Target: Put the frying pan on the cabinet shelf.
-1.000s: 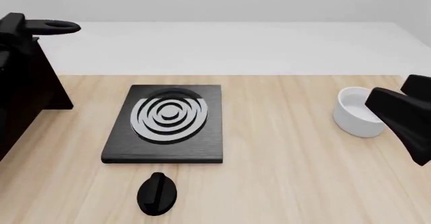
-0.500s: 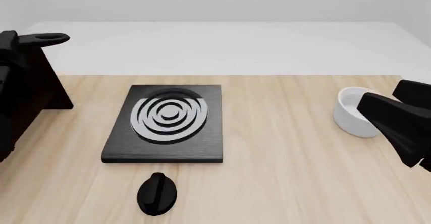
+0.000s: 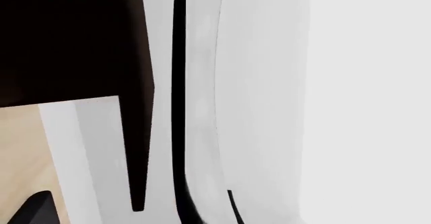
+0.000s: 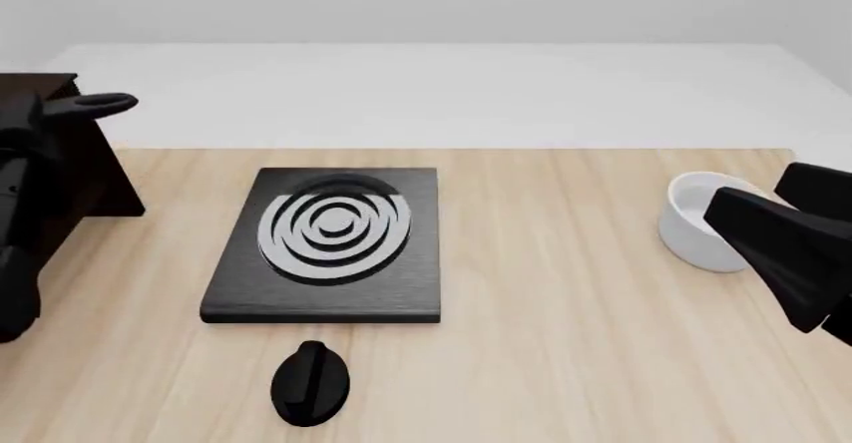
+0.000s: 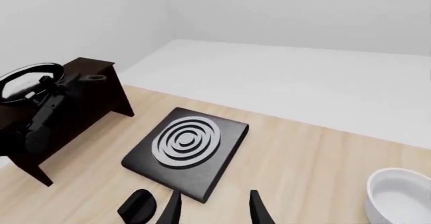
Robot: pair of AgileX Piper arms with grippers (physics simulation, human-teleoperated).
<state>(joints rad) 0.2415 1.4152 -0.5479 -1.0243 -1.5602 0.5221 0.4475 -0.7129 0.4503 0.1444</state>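
Frying pan [image 5: 27,82] atop cabinet [image 5: 81,103], left pincer [image 5: 46,94] at handle; hob [image 5: 186,151] centre; bowl [image 5: 398,196] apart.

likely simulated kitchen: hob [image 4: 330,243], bowl [image 4: 705,221].

Bright even light, soft faint shadows; sharp renders, no glare or blur

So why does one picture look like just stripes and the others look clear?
Left wrist view: the camera sits right against the dark brown wooden cabinet, so only big flat bands show. Front view: the black square hob with grey rings looks sharp, evenly lit, no glare.
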